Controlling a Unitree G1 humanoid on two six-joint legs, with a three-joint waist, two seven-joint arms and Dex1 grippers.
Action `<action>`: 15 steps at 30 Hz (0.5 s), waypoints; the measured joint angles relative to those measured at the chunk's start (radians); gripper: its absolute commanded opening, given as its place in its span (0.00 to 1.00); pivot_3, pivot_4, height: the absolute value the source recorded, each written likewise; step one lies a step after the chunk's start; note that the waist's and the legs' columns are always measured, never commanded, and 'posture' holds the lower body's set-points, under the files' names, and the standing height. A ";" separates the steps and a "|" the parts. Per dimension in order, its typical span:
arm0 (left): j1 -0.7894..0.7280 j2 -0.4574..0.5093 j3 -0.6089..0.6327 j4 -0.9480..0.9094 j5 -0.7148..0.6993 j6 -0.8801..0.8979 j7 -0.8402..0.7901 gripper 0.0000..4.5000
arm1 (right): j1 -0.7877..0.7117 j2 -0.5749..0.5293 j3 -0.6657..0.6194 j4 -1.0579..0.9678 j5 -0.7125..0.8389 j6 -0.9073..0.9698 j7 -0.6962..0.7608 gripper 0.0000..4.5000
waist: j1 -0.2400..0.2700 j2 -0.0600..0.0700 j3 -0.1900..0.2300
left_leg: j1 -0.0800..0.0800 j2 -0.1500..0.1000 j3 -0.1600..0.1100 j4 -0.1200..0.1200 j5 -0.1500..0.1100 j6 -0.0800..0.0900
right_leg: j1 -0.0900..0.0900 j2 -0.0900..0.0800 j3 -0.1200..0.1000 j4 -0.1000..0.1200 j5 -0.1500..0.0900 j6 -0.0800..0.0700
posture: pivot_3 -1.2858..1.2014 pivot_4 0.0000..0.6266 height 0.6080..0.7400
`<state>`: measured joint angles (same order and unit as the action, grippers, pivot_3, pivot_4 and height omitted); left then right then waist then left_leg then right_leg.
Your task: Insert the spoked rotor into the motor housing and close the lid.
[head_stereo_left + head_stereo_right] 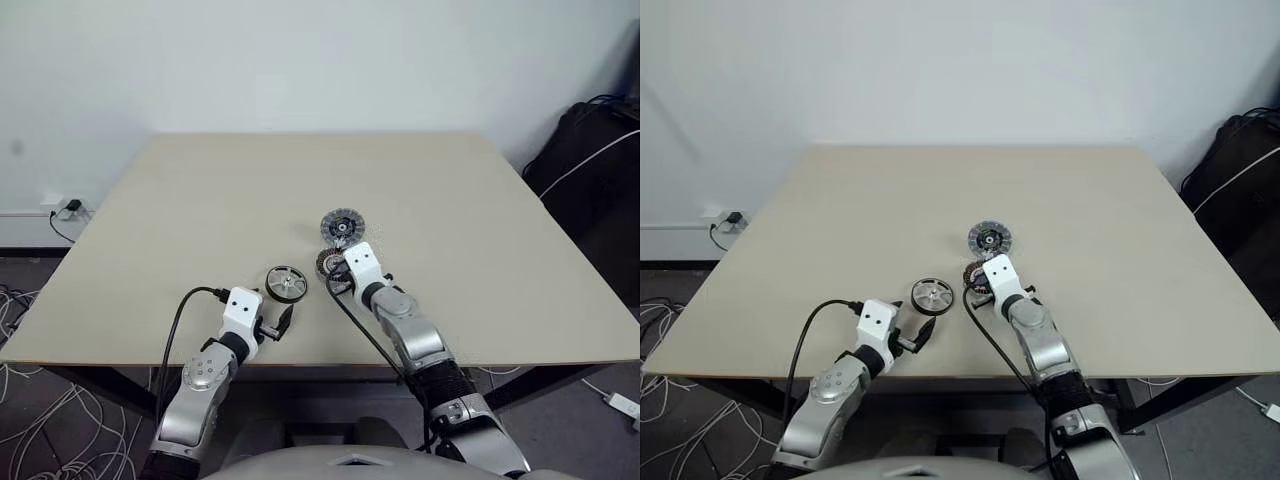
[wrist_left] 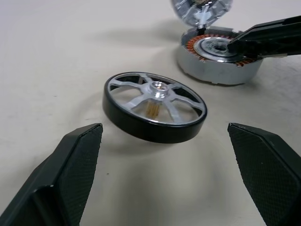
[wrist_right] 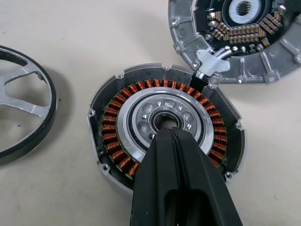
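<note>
- From the head views I see a pale beige surface [image 1: 200, 220] carrying three small round parts near its front middle: the spoked rotor [image 1: 286, 283], a silver metal wheel with a dark outer rim; the motor housing [image 1: 331, 263], a round silver part with a copper-brown ring of windings; and the lid [image 1: 342, 227], a grey see-through disc tilted up just beyond the housing.
- My left pincer [image 1: 279, 322] hangs released, its black fingers spread wide, just short of the rotor and not touching it.
- My left wrist view gives what the head views cannot: the rotor [image 2: 154, 107] sits between the two spread fingertips [image 2: 77, 160] but further out, and it looks slightly tilted on the surface.
- My right pincer [image 3: 173, 134] is clenched, fingers pressed together, its tip over the silver centre of the housing [image 3: 165, 127]; I cannot tell whether it touches.
- The right wrist view alone shows the lid [image 3: 235, 40] from its inner side, with rows of small components, joined to the housing rim by a small silver hinge tab [image 3: 211, 61].
</note>
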<state>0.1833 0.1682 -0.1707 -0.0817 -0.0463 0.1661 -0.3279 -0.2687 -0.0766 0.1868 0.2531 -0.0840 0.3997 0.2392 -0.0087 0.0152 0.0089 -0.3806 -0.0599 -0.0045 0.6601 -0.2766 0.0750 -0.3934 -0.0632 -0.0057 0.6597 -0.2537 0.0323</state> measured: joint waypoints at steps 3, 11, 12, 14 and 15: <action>0.000 -0.006 0.002 0.000 0.000 -0.001 0.005 1.00 | 0.000 0.006 -0.017 -0.062 0.014 0.002 -0.009 0.00 | 0.000 0.000 0.000 | 0.000 0.000 0.000 0.000 0.000 0.000 | 0.000 0.000 0.000 0.000 0.000 0.001 | 0.52 0.00 1.00; -0.017 -0.089 0.107 0.000 -0.018 0.027 0.149 1.00 | 0.077 0.003 -0.048 -0.241 0.043 0.016 -0.022 0.00 | 0.007 -0.004 0.003 | -0.002 0.000 0.000 0.000 0.000 0.000 | -0.001 0.000 0.000 -0.001 0.001 0.002 | 0.52 0.00 1.00; -0.026 -0.107 0.136 0.000 -0.044 0.049 0.164 1.00 | 0.103 -0.001 -0.048 -0.270 0.045 0.024 -0.021 0.00 | 0.010 -0.005 0.003 | -0.002 0.000 0.000 0.000 0.000 0.000 | -0.001 0.000 0.000 -0.001 0.001 0.002 | 0.52 0.00 1.00; -0.032 -0.128 0.166 0.000 -0.087 0.076 0.165 1.00 | 0.138 -0.007 -0.047 -0.301 0.050 0.029 -0.021 0.00 | 0.013 -0.006 0.004 | -0.002 0.000 0.000 0.000 0.000 0.000 | -0.001 0.000 -0.001 -0.001 0.001 0.002 | 0.52 0.00 1.00; -0.033 -0.134 0.173 0.000 -0.110 0.093 0.157 1.00 | 0.152 -0.010 -0.047 -0.315 0.052 0.035 -0.021 0.00 | 0.013 -0.007 0.005 | -0.002 0.000 0.000 0.000 0.000 0.000 | -0.001 0.000 -0.001 -0.001 0.001 0.002 | 0.52 0.00 1.00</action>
<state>0.1504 0.0344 0.0026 -0.0817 -0.1561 0.2588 -0.1708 -0.1164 -0.0867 0.1397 -0.0617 -0.0325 0.4349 0.2180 0.0041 0.0086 0.0137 -0.3827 -0.0599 -0.0045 0.6604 -0.2767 0.0751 -0.3949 -0.0631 -0.0062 0.6591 -0.2528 0.0343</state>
